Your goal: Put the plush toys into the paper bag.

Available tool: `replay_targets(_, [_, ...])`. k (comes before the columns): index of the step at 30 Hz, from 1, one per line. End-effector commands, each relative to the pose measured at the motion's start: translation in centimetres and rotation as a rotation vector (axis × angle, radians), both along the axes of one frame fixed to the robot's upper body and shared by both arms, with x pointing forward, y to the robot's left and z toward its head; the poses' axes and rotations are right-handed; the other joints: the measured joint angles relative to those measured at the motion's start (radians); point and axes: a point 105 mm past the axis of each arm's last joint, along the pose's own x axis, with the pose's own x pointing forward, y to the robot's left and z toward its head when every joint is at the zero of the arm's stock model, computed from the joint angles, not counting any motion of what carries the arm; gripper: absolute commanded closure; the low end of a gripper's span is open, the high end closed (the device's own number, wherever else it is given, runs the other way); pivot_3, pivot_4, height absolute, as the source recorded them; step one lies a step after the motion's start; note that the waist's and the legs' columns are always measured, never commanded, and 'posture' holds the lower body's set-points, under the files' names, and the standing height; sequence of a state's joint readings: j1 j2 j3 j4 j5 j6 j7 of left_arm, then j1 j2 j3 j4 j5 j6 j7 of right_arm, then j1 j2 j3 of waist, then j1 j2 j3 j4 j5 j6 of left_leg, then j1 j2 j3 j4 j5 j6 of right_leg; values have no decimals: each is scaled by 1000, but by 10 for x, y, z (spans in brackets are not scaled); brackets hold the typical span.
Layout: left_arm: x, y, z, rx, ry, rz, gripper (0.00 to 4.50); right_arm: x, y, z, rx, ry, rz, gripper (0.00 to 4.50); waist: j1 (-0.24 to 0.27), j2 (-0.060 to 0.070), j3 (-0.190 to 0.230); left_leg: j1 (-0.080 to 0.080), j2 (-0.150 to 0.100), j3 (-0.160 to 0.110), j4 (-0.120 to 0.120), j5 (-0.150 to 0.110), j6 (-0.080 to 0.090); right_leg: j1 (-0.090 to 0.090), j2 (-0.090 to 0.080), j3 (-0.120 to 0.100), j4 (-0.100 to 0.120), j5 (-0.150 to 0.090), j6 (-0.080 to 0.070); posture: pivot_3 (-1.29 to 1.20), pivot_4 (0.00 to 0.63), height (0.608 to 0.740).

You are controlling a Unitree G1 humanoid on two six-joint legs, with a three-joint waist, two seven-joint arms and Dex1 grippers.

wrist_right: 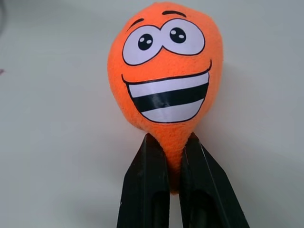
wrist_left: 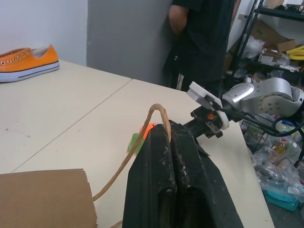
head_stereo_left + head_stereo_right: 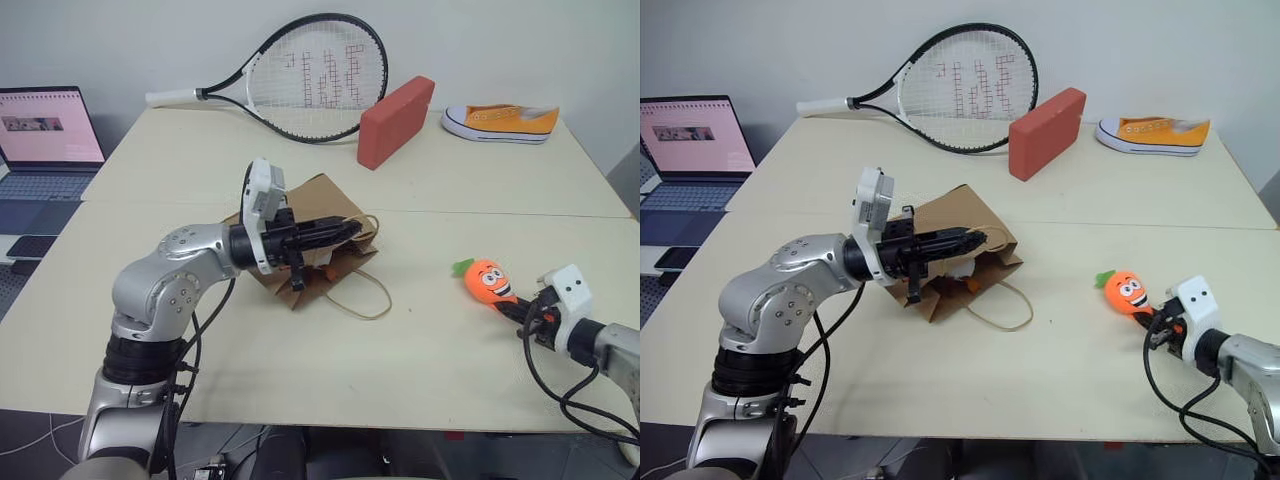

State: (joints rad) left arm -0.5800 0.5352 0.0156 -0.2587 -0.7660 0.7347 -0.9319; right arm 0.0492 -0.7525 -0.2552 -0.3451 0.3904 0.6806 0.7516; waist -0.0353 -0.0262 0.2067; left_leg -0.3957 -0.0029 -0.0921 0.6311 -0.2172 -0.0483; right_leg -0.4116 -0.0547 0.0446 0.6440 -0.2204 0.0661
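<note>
The brown paper bag (image 3: 318, 203) lies on its side at the middle of the table. My left gripper (image 3: 350, 229) is shut on one of its twisted loop handles (image 2: 159, 113) and holds the bag's mouth up. Something white (image 3: 958, 268) shows inside the mouth, mostly hidden. The bag's other handle (image 3: 368, 297) lies flat on the table. At the right, the orange carrot plush toy (image 3: 487, 281) with a grinning face (image 1: 166, 76) is held up off the table. My right gripper (image 3: 512, 304) is shut on its narrow tip, with the black fingers (image 1: 148, 185) pinching it from both sides.
A tennis racket (image 3: 300, 75), a red block (image 3: 395, 120) and an orange sneaker (image 3: 500, 121) lie along the table's far side. A laptop (image 3: 45, 140) sits on a side desk at the left. A person (image 2: 204, 38) stands beyond the table's right end.
</note>
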Motion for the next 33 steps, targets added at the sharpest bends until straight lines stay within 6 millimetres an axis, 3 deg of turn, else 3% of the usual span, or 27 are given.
replay_targets(1, [-2,7,14,-21,-40,5,4500,-6,52,28,6,-66,221,4491,-1,0,0,0,0,0,0,0,0,0,0,0,0,0,0,0,150,740])
replay_targets(6, [-4,5,17,-22,-44,-4,4500,-9,99,32,44,-53,363,4491,4,0,0,-1,0,-1,0,0,0,0,0,-1,-1,0,0,0,150,740])
replay_targets(13, [-9,-2,15,-20,-39,-30,4500,13,147,17,146,-27,370,4491,4,0,0,-2,-1,-3,0,0,0,0,0,-2,-1,1,2,0,150,740])
replay_targets(18, [-12,-1,13,-8,-32,-34,4500,33,167,13,217,-32,301,4491,3,0,0,-2,0,-4,-1,0,0,0,0,-3,0,1,2,0,150,740])
replay_targets(26, [-16,-4,9,1,-24,-50,4500,63,195,30,406,-15,200,4491,2,0,0,-1,0,-4,-1,0,0,-1,0,-3,0,1,2,0,150,740])
replay_targets(33, [-17,-8,9,-1,-23,-70,4500,83,213,28,407,13,144,4491,2,0,0,-2,0,-4,-1,0,0,-1,0,-3,1,1,2,0,150,740])
